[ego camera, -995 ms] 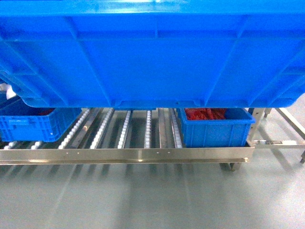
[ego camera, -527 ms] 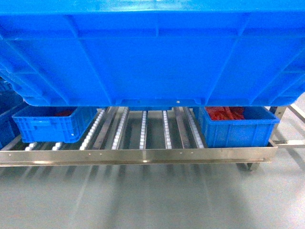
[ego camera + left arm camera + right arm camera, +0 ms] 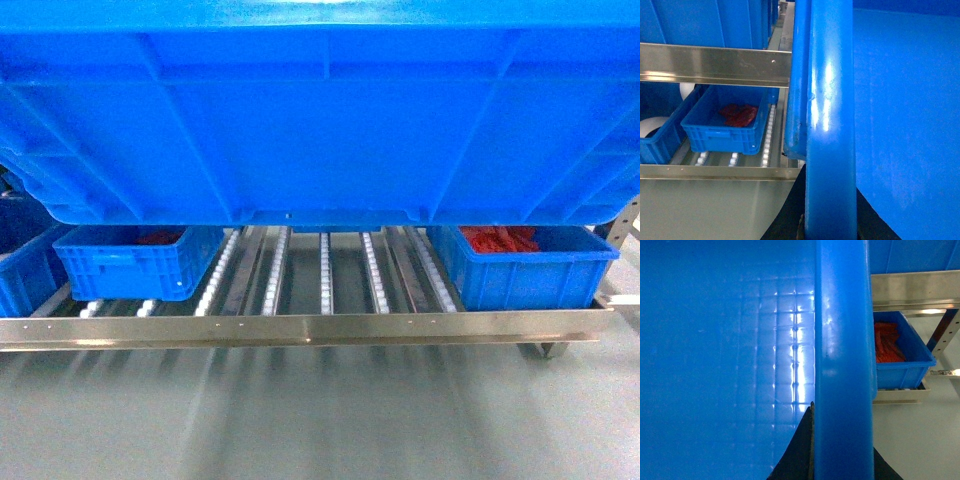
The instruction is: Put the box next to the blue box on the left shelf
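Observation:
The box (image 3: pixel 320 110), a large bright-blue ribbed crate, fills the upper half of the head view and hangs in the air in front of the left shelf (image 3: pixel 300 328). My left gripper (image 3: pixel 830 222) is shut on the box's thick left rim (image 3: pixel 830 125), with dark fingers (image 3: pixel 790 212) on either side of it. My right gripper (image 3: pixel 842 462) is shut on the right rim (image 3: pixel 842 340) in the same way. On the shelf's white rollers sit a small blue box (image 3: pixel 135 262) with red contents at the left and a second one (image 3: pixel 530 265) at the right. Neither gripper shows in the head view.
Between the two small boxes run bare roller lanes (image 3: pixel 325 270). Another blue bin (image 3: pixel 25 270) stands at the far left. A steel rail (image 3: pixel 715 65) of a higher shelf level, carrying more blue bins, crosses the left wrist view. Grey floor (image 3: pixel 320 420) lies in front.
In the head view the shelf and its small boxes have slid to the right, so my view has shifted left along the shelf. The held box stays in both grippers.

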